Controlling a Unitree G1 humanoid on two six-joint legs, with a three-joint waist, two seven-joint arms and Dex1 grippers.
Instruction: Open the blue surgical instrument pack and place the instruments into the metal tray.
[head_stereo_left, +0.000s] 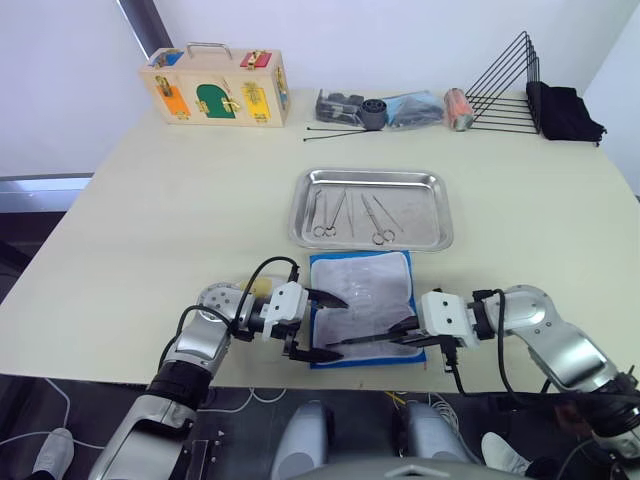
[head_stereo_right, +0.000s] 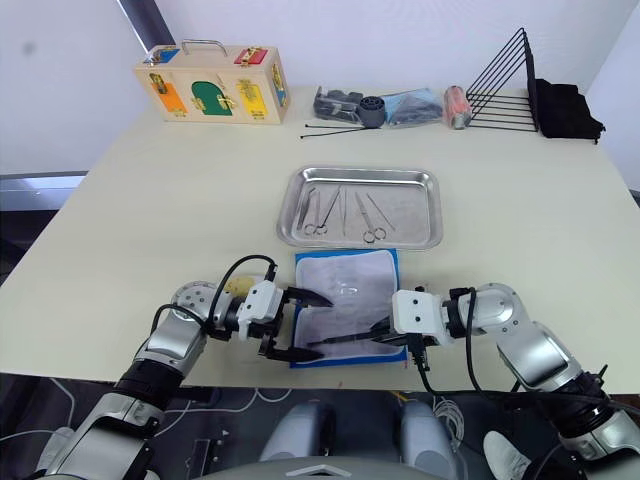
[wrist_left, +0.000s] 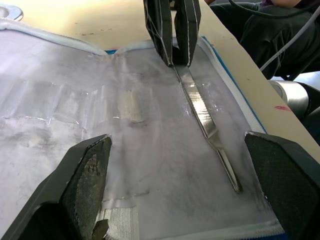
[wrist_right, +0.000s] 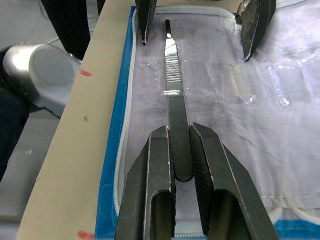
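Observation:
The blue surgical instrument pack lies open near the table's front edge, with its grey-white lining facing up. A straight silvery instrument rests on the lining along the pack's front side. My right gripper is shut on one end of it, low over the pack's right part. My left gripper is open over the pack's left part, its fingers spread wide with the instrument's free end between them, untouched. Just beyond the pack sits the metal tray, holding several thin instruments, some with ring handles.
A wooden latch box stands at the back left. A black wire rack and dark cloth are at the back right, with small items and long black sticks between. The table's front edge runs just below the pack.

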